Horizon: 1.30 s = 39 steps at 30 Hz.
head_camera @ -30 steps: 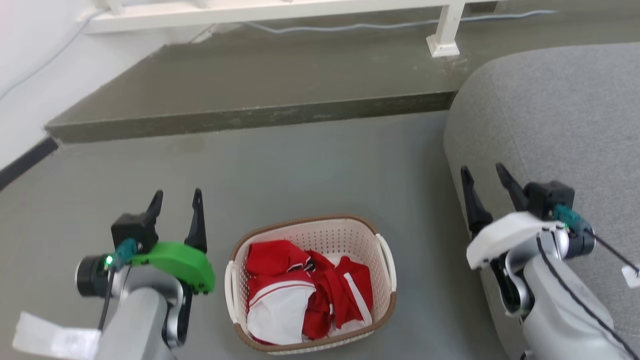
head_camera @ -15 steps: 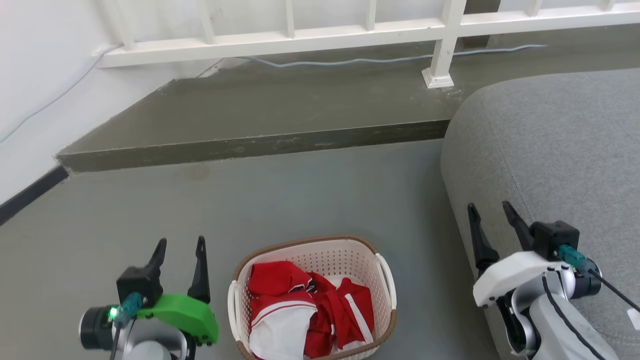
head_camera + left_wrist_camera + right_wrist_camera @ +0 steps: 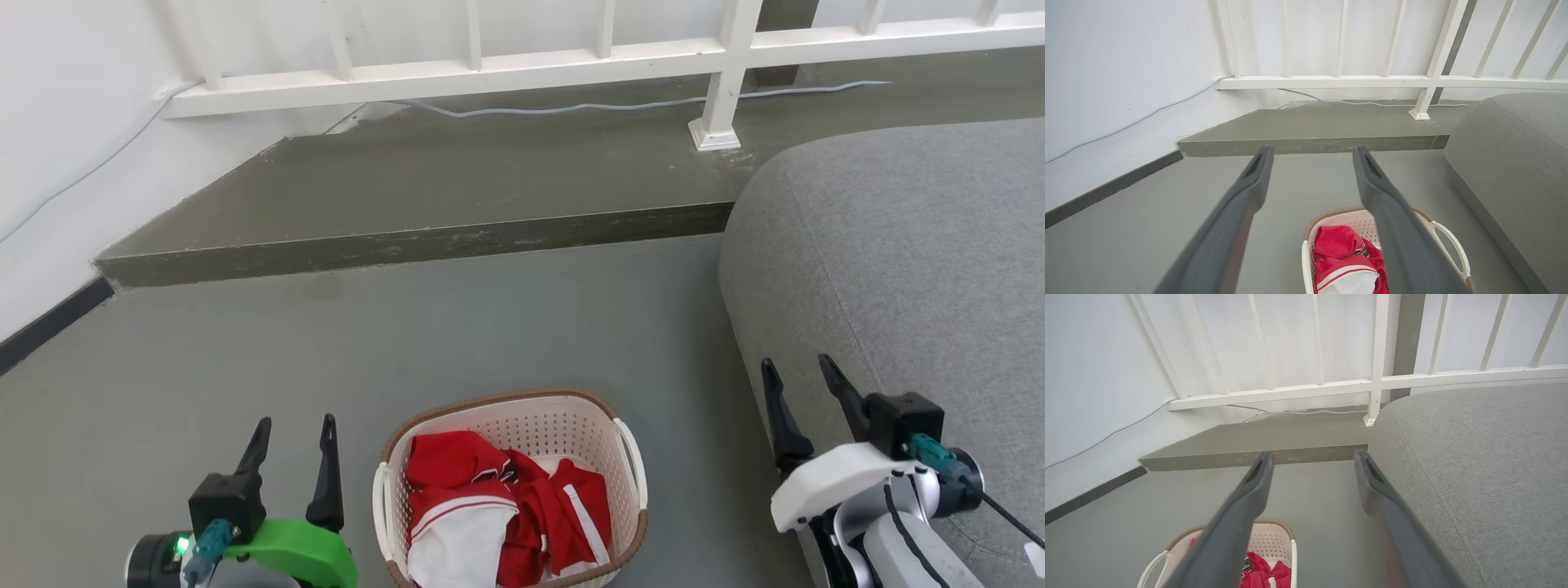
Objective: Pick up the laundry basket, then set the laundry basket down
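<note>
Laundry basket [image 3: 535, 426]: smooth cream plastic, perforated walls, brown woven-look rim [image 3: 490, 399]; clothes [image 3: 522, 498] inside are soft red & white cloth. Floor [image 3: 490, 327] matt grey, smooth; step [image 3: 457, 184] similar but front edge scuffed, rough; sofa [image 3: 898, 245] coarse grey woven fabric w/ stitched seam; railing [image 3: 490, 72] white-painted, smooth. Left hand [image 3: 295, 421] & right hand [image 3: 794, 363]: dark matt plastic; green cover [image 3: 298, 551] & white cover [image 3: 833, 483] smooth plastic.

Cream, brown-rimmed laundry basket [image 3: 539, 423]; red-and-white clothes [image 3: 522, 498].
</note>
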{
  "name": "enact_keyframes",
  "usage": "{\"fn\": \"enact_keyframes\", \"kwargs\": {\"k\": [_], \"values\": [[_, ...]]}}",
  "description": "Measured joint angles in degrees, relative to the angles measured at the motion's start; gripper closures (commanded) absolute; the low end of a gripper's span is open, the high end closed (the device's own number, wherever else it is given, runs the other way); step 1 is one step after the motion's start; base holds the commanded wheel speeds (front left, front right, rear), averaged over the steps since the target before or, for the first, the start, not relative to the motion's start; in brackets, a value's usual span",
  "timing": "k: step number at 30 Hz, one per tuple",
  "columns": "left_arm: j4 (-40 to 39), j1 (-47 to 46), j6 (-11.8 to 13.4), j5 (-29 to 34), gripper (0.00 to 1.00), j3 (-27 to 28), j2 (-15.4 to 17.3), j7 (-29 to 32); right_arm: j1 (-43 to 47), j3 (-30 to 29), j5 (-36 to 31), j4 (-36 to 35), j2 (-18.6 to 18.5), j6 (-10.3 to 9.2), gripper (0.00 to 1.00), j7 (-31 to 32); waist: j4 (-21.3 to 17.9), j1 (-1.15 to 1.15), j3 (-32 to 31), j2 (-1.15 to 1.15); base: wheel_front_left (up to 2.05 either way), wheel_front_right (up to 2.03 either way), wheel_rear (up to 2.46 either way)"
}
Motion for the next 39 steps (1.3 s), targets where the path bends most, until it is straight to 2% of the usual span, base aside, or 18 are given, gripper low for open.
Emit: {"fn": "enact_keyframes", "kwargs": {"k": [16,32,33,39], "values": [[-4.93,3.78,0.47,2.42,0.00,1.56,-0.24,0.00,2.24,-1.66,-1.26,-3.96,-0.08,-0.89,0.00,0.00,0.26,0.00,0.17,0.00,0.00,0.00,0.00],[-6.93,5.40,0.49,3.26,0.00,2.42,-0.97,0.00,3.82,-1.71,-2.47,-5.44,0.22,-0.92,0.00,0.00,0.27,0.00,0.35,0.00,0.00,0.00,0.00],[-7.16,5.44,0.49,3.27,1.00,2.54,-1.09,0.00,4.10,-1.72,-2.48,-5.47,0.23,-0.92,1.00,0.00,0.28,0.00,0.36,0.00,0.00,0.00,0.00],[-4.74,6.21,0.38,2.82,1.00,1.88,-1.77,0.25,6.40,-1.42,-2.24,-3.10,1.25,-0.85,1.00,-0.01,0.30,0.00,0.38,0.00,0.00,0.00,0.00]]}}
